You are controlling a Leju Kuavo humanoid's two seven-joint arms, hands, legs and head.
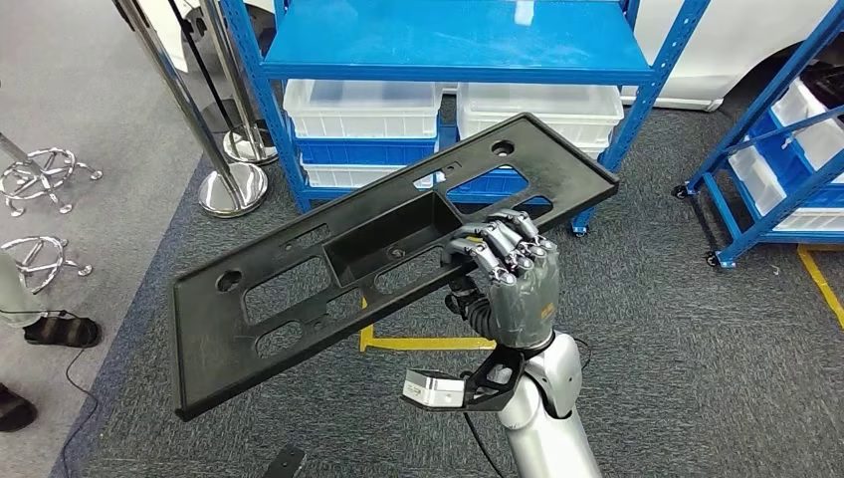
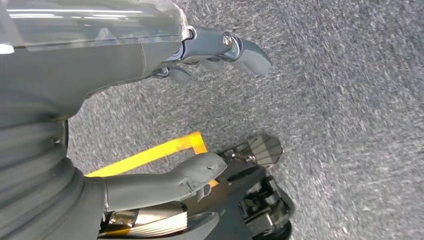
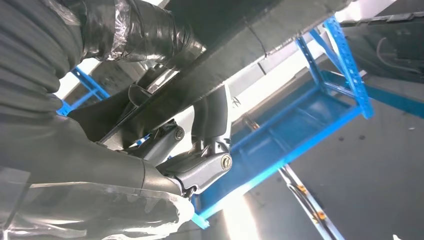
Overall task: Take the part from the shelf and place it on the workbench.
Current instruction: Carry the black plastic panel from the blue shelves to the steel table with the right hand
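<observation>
**One black panel held up in front of the blue shelf**

One long black panel (image 1: 378, 264) carried across the middle of the head view, tilted, low end toward the lower left of the frame, high end toward the upper right. Flat plastic with a raised rim, a deep rectangular pocket at the centre, several slotted cut-outs and a round hole near each end. Gripped along its near edge, right of centre, by the right hand (image 1: 513, 274), silver fingers (image 1: 498, 254) curled over the rim and onto the top face. Silver forearm rising from the bottom edge, centre-right. Seen from the right wrist view as a dark edge (image 3: 235, 47) clamped between thumb and fingers.

Behind the panel, upper centre of the head view, a blue shelf (image 1: 448, 40) with a bare blue top board and white bins (image 1: 363, 108) on the level below. Second blue rack (image 1: 786, 149) at the right edge, also holding white bins. Two chrome posts (image 1: 231, 184) on round bases at the upper left. Grey carpet (image 1: 697, 349) underfoot, with yellow tape (image 1: 428, 344) showing just below the panel. Someone's dark shoe (image 1: 62, 330) at the far left edge.

Left hand (image 2: 200, 115) over the carpet in the left wrist view, thumb and fingers apart, nothing between them.
</observation>
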